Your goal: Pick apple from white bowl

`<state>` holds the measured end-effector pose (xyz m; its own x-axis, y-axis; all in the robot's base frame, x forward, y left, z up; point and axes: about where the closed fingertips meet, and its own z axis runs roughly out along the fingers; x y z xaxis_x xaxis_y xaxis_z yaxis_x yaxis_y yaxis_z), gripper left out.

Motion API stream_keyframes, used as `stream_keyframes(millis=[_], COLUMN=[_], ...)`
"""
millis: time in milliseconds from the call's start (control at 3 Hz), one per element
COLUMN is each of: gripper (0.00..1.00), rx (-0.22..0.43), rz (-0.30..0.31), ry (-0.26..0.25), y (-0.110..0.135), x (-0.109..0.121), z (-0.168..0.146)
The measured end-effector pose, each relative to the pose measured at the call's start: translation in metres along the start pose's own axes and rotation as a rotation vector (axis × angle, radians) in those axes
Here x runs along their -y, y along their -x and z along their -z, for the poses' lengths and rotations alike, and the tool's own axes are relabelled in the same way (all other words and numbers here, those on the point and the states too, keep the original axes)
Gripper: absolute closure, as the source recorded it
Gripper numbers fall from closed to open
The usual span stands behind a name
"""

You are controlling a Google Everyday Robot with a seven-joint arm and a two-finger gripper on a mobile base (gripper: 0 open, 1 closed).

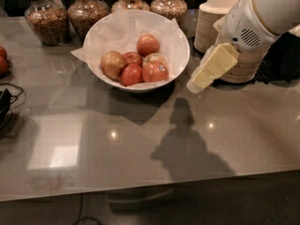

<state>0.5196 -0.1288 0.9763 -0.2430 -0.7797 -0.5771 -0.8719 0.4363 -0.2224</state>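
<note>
The white bowl [182, 40], lined with crinkled white paper, stands at the back middle of the grey table. It holds several apples. The apple [112, 63], dull yellow-gold with a reddish blush, lies at the left of the pile. Smaller red apples [147, 44] lie beside it, and one of them [156, 72] carries a sticker. My gripper [202, 78] hangs above the table just right of the bowl's rim. It is pale yellow under a white wrist, points down and to the left, and holds nothing that I can see.
Several glass jars [46, 14] of grain stand behind the bowl. A stack of beige disposable bowls [212, 18] stands behind my arm. Two red apples [2, 60] and a black cable [8, 102] lie at the left edge. The table's front edge [150, 191] runs below.
</note>
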Motion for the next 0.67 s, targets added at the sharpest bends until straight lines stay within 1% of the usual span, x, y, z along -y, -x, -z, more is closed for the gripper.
stream_keyframes(millis=[333,667], gripper=[0.0,0.0], rx=[0.068,0.099], rz=[-0.072,-0.113], ry=[0.001,0.047], y=[0.011,0.027], x=[0.01,0.011], z=[-0.009,-0.022])
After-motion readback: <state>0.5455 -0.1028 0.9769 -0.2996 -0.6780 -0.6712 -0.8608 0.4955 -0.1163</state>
